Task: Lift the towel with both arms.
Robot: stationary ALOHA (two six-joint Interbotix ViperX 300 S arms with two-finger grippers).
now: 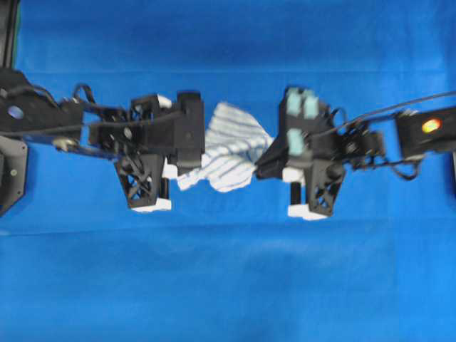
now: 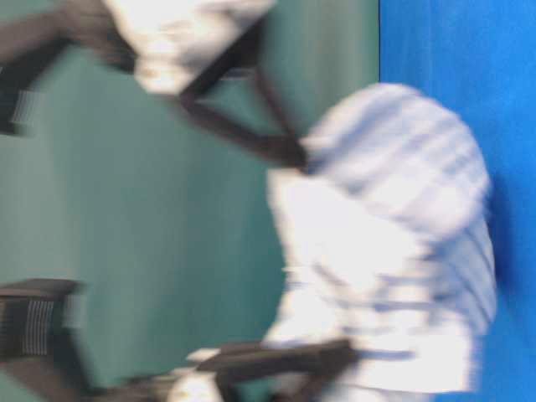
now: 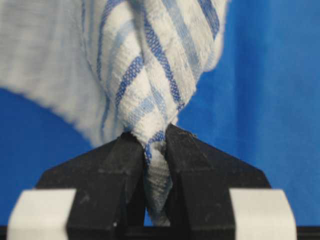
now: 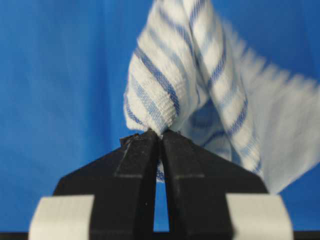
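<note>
The towel (image 1: 229,148) is a white cloth with blue stripes, bunched between the two arms at the middle of the overhead view. My left gripper (image 3: 156,140) is shut on a pinched fold of the towel (image 3: 150,75), which runs down between its black fingers (image 3: 115,165). My right gripper (image 4: 160,134) is shut on another fold of the towel (image 4: 200,85) at its fingertips. In the table-level view the towel (image 2: 394,243) hangs blurred between a dark finger above and one below, its stripes showing. Seen from overhead, the left gripper (image 1: 201,142) and right gripper (image 1: 265,158) hold opposite sides.
A plain blue cover (image 1: 228,278) spreads over the whole table. The left arm (image 1: 43,117) reaches in from the left edge and the right arm (image 1: 420,132) from the right, with cables trailing. A dark green wall (image 2: 167,218) fills the table-level view's left.
</note>
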